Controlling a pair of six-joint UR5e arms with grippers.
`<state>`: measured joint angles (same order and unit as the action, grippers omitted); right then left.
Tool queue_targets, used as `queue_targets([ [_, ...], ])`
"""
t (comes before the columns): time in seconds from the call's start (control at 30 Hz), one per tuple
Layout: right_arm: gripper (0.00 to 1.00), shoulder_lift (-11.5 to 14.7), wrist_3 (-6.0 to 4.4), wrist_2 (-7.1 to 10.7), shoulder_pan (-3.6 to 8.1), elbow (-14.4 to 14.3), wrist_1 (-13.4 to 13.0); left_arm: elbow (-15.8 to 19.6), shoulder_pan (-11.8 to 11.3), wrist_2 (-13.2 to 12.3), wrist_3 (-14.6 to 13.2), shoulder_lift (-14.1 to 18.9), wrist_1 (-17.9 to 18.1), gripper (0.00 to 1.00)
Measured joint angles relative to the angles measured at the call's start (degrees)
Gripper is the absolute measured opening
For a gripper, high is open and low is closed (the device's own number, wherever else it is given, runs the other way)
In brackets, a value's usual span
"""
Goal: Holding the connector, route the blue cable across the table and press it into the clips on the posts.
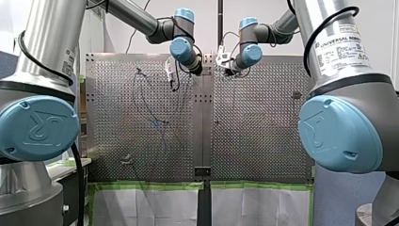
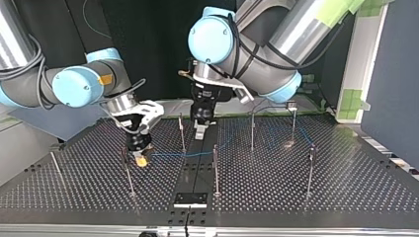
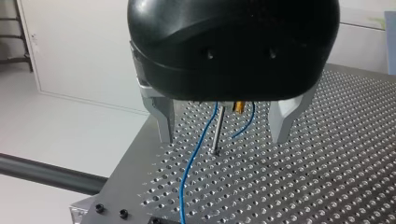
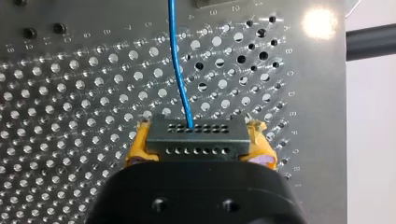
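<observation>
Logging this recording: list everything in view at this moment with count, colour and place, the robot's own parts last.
perforated table: one, metal, under both arms.
posts: seven in the top view, thin metal, standing spread over the table.
blue cable: one, blue, leading from the connector across the table.
connector: one, dark grey, gripped in my right hand.
black plate: one, black, at the table's near edge in the top view.
my right hand: one, yellow-padded, shut on the connector, low over the table.
my left hand: one, black and metal, open, held above the table.
</observation>
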<state>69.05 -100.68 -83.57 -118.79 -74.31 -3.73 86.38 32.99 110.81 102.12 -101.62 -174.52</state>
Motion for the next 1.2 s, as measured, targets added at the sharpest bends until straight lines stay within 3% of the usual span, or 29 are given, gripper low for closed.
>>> queue_targets([
  [0.37,0.00,-0.01,-0.13,0.15,0.25,-0.01,-0.05,-5.66,0.42,1.04,-0.43,-4.96,-2.32,1.00],
  [0.6,0.00,-0.02,-0.10,0.24,0.25,-0.01,-0.06,-9.67,-0.14,2.95,-0.51,-5.56,-2.45,1.00],
  [0.83,0.00,-0.02,-0.20,0.40,0.23,-0.01,-0.05,-13.49,-0.61,2.27,-0.82,-7.09,-3.22,1.00],
  [1.2,0.00,-0.04,-0.23,0.42,0.24,-0.01,-0.06,-19.53,-0.38,2.36,-1.19,-12.87,-5.24,1.00],
])
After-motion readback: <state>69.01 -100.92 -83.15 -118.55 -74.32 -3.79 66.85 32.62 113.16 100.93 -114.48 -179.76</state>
